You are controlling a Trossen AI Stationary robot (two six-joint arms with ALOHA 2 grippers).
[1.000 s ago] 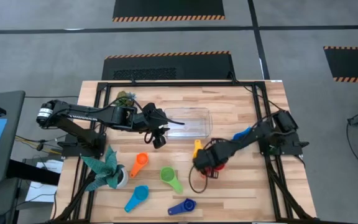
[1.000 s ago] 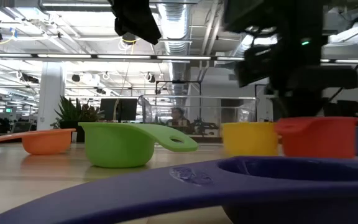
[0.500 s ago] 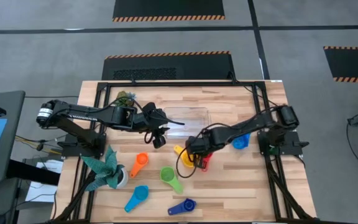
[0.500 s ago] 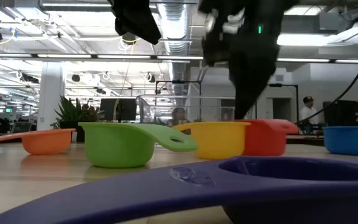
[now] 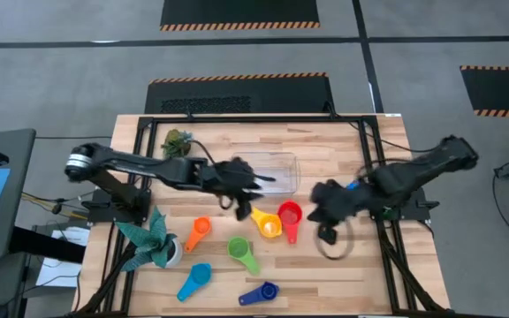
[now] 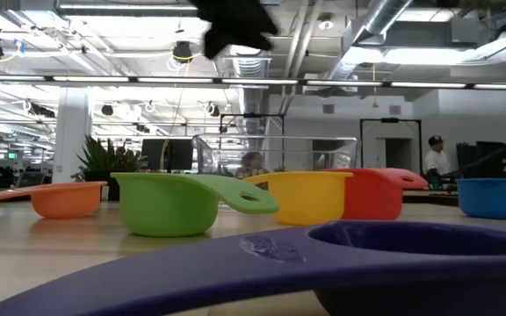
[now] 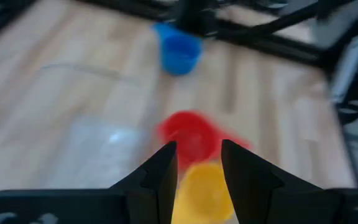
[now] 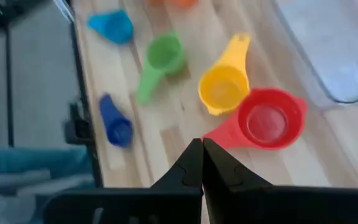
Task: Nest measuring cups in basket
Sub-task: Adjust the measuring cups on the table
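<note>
two cups, yellow (image 5: 266,223) and red (image 5: 289,215), lay side by side on the worktop (image 5: 343,265) before the basket (image 5: 268,172); the left claw (image 5: 241,201), fingers apart, hovered nearest the yellow, handle toward it; the right claw (image 5: 326,225), fingers together, sat beyond the red.

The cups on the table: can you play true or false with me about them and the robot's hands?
1. The red cup sits inside the basket. False: it stands on the table in front of the basket, and no cup is in the basket.
2. The yellow cup and the red cup are right beside each other. True.
3. The right gripper is holding the red cup. False: its fingers are shut on nothing, and it hangs over the table to the right of that cup.
4. The left gripper is open above the yellow cup. True.
5. The green cup is stacked in the orange cup. False: they lie apart on the table.
</note>
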